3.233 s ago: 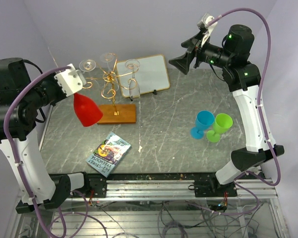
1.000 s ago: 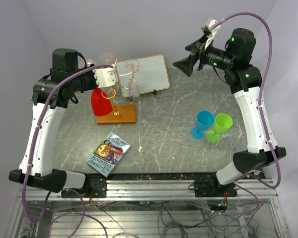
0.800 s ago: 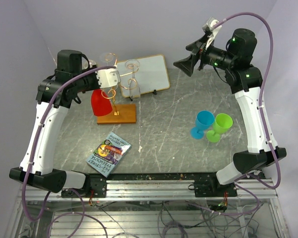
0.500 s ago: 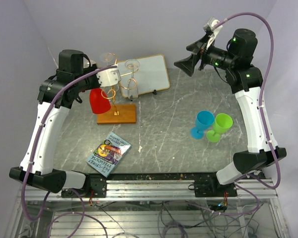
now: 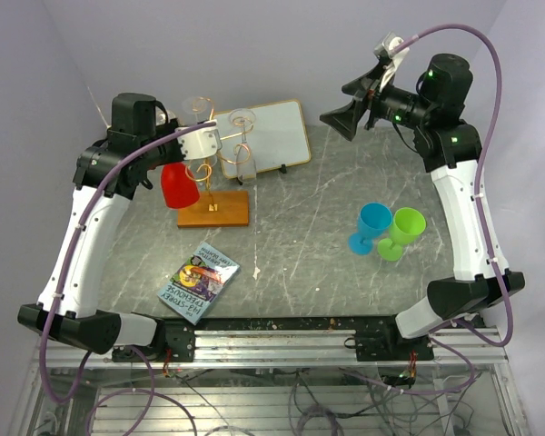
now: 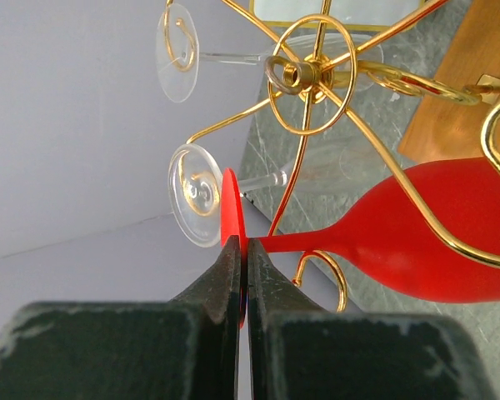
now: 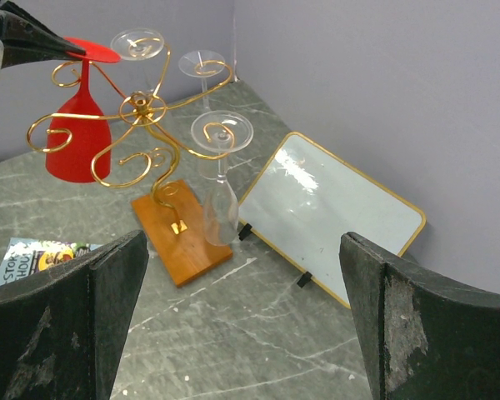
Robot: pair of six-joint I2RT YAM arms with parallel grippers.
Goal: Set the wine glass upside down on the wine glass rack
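The wine glass [image 5: 178, 186] is red and hangs upside down, bowl [image 6: 433, 225] low and round foot [image 7: 92, 50] on top. My left gripper [image 6: 242, 250] is shut on the rim of that foot. The wine glass rack [image 5: 204, 163], gold wire scrolls on an orange-brown wooden base [image 7: 179, 233], stands right beside it. The red stem [image 7: 82, 77] sits against a scroll arm on the rack's left side, and a gold curl crosses the bowl in the left wrist view. My right gripper [image 5: 341, 113] hovers high at the back right, open and holding nothing.
Clear wine glasses [image 7: 221, 179] [image 6: 192, 196] hang upside down on other rack arms. A white framed board [image 5: 263, 136] leans behind the rack. A blue cup [image 5: 374, 227] and a green cup [image 5: 401, 232] sit at the right. A colourful book [image 5: 198, 282] lies near the front.
My left arm has carried the red glass from the left in to the rack, then eased it slightly left and back among the scroll arms. The right arm has barely moved.
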